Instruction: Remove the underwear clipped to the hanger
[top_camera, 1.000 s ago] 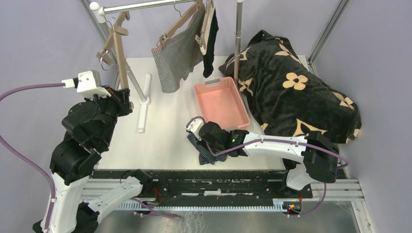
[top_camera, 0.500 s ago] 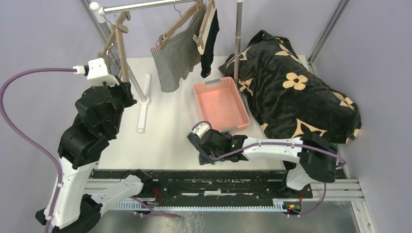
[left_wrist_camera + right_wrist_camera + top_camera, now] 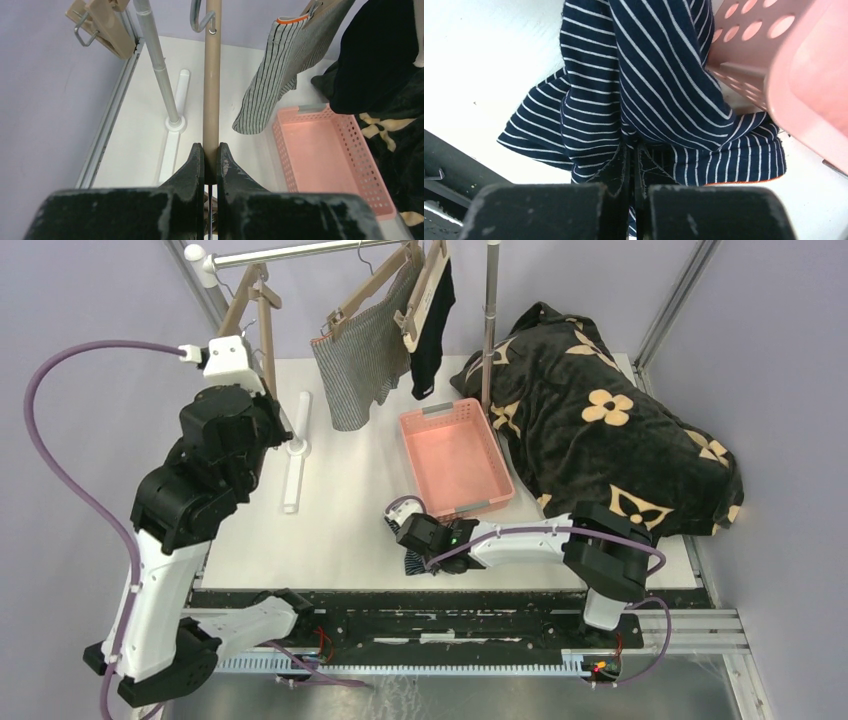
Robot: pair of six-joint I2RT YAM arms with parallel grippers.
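Note:
My left gripper (image 3: 268,412) is shut on the lower bar of an empty wooden hanger (image 3: 262,330), seen as a tan bar (image 3: 212,90) between the fingers in the left wrist view (image 3: 210,148). The grey striped underwear (image 3: 362,362) (image 3: 280,75) and the black underwear (image 3: 431,335) (image 3: 380,55) hang clipped to two hangers on the rail. My right gripper (image 3: 408,530) (image 3: 633,146) is shut on the navy striped underwear (image 3: 413,562) (image 3: 649,85), which lies bunched on the table at the near left corner of the pink basket (image 3: 455,455).
The pink basket (image 3: 794,60) (image 3: 325,165) stands mid-table. A big black flowered blanket (image 3: 600,430) fills the right side. The rack's white foot (image 3: 295,455) and grey pole (image 3: 160,75) stand left; a second pole (image 3: 490,320) stands behind the basket.
My left arm has moved slightly away from me with the hanger bar in its grip. My right gripper has come down and shut on the navy underwear.

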